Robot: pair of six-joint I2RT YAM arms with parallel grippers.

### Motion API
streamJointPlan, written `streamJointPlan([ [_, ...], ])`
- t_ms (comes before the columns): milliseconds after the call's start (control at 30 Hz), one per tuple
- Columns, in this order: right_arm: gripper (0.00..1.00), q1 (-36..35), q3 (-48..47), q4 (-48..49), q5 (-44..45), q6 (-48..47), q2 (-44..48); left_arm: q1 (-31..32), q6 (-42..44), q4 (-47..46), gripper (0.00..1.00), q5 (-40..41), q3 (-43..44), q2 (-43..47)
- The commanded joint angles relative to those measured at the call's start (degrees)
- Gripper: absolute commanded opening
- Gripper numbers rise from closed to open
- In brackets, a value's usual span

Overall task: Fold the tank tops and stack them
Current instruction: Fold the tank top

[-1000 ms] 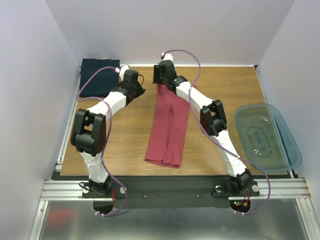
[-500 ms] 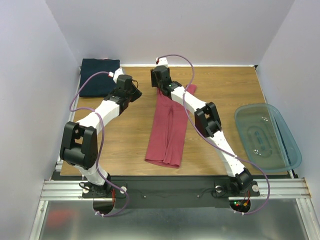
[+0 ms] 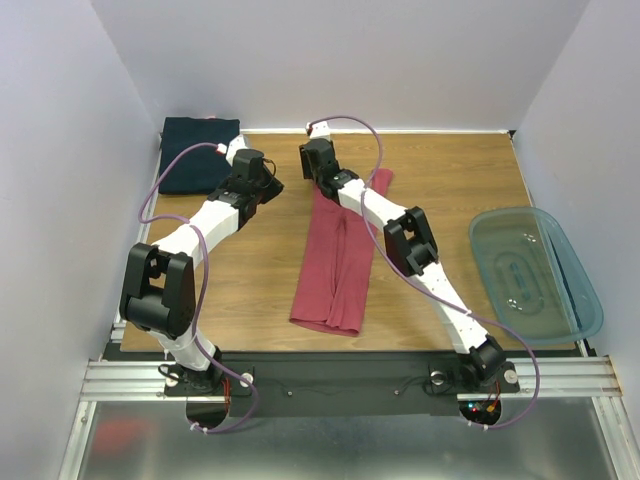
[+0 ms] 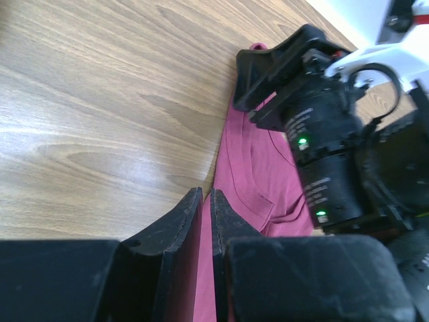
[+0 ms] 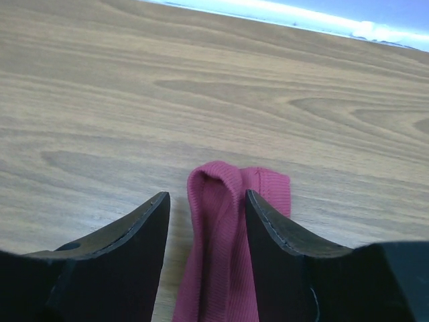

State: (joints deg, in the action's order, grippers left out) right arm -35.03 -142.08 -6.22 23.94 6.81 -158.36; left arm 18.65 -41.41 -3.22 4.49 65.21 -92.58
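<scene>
The rose-red tank top (image 3: 335,260) lies as a long narrow strip down the middle of the table, one strap spread to the right at the far end. My right gripper (image 3: 316,165) is open at that far end, and in its wrist view the jaws (image 5: 206,196) stand on either side of a folded strap end (image 5: 224,201). My left gripper (image 3: 268,186) is shut, a little left of the top's upper edge. In its wrist view the fingertips (image 4: 206,193) point at the red cloth (image 4: 258,168). The dark navy tank top (image 3: 198,152) lies folded flat at the far left corner.
A translucent blue-green plastic tub (image 3: 535,275) sits at the table's right edge. The right arm's black wrist (image 4: 322,134) fills the upper right of the left wrist view, close to my left gripper. White walls enclose the table on three sides.
The left arm moved slightly up and left. The right gripper shifted slightly left at the top's far end, and a strap now lies uncovered to its right.
</scene>
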Motion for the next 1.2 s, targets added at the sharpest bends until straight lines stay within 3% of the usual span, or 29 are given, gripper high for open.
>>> streamJointPlan([
  [0,0.53,-1.19,-2.94,4.11,1.98,-2.06,-0.8,0.15,0.89,-1.7,0.22,-0.27,-0.35,1.78],
  [200,0.47,-1.54,-2.76,5.43,3.21,-3.29,-0.63,0.15,1.07,-1.78,0.22,-0.62,-0.17,1.08],
  [333,0.34,-1.54,-2.94,5.69,3.74,-3.47,-0.63,0.15,1.33,-1.7,0.22,-0.62,-0.08,0.73],
  [767,0.08,-1.1,-0.92,8.24,6.82,-2.42,0.6,0.15,1.77,-1.79,0.22,-1.33,0.27,-0.06],
  [1167,0.0,2.06,7.43,9.29,5.68,4.7,7.1,0.24,1.16,-3.54,0.22,-3.43,-2.45,0.11],
])
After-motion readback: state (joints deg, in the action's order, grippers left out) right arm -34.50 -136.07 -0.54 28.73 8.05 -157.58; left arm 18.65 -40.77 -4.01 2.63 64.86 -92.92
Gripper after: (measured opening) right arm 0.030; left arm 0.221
